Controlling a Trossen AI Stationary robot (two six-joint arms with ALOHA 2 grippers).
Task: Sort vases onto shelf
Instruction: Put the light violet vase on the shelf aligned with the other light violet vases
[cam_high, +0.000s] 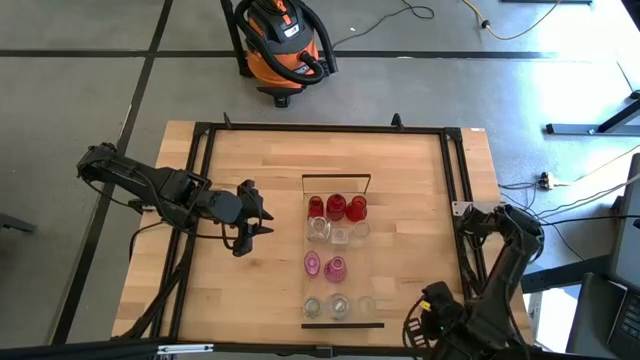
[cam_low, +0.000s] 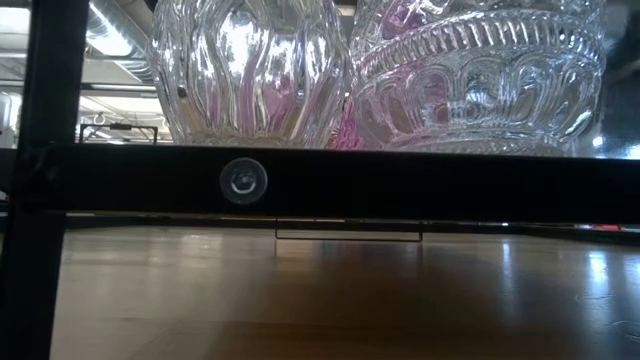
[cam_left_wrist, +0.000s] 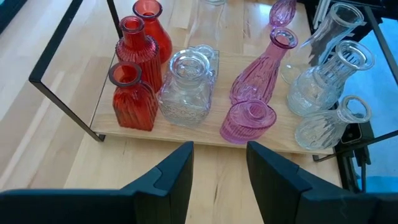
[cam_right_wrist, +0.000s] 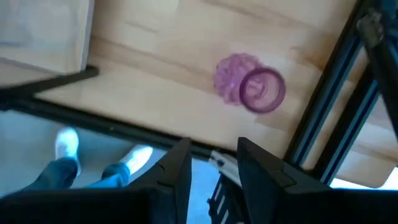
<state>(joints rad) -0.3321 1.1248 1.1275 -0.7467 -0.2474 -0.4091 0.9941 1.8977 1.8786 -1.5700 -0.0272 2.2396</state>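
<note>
Your left gripper (cam_left_wrist: 219, 163) stands with its jaws partly parted and nothing between them, hanging over bare table (cam_high: 250, 290) just beside the long edge of the shelf (cam_high: 342, 250). Your right gripper (cam_right_wrist: 211, 163) is likewise partly parted and holds nothing; it sits at the table's near right corner, close to the edge.

Ahead of the left jaws, the shelf carries the vases in groups: red vases (cam_left_wrist: 134, 99) at one end, clear ones (cam_left_wrist: 186, 87) beside them, pink ones (cam_left_wrist: 264, 71) in the middle, more clear ones (cam_left_wrist: 326, 93) at the other end. All stand upright, packed close together.

One pink vase (cam_right_wrist: 252, 87) is not on the shelf. In the right wrist view it stands upright on the table by the black frame rail (cam_right_wrist: 326, 112), its mouth turned toward the camera. The high view does not show it clearly.

Judgement: that stray vase is the remaining work. It lies directly ahead of the right jaws, well apart from the left arm, so the right arm is the nearer. Its long axis is upright, so expect a grasp across the body.
</note>
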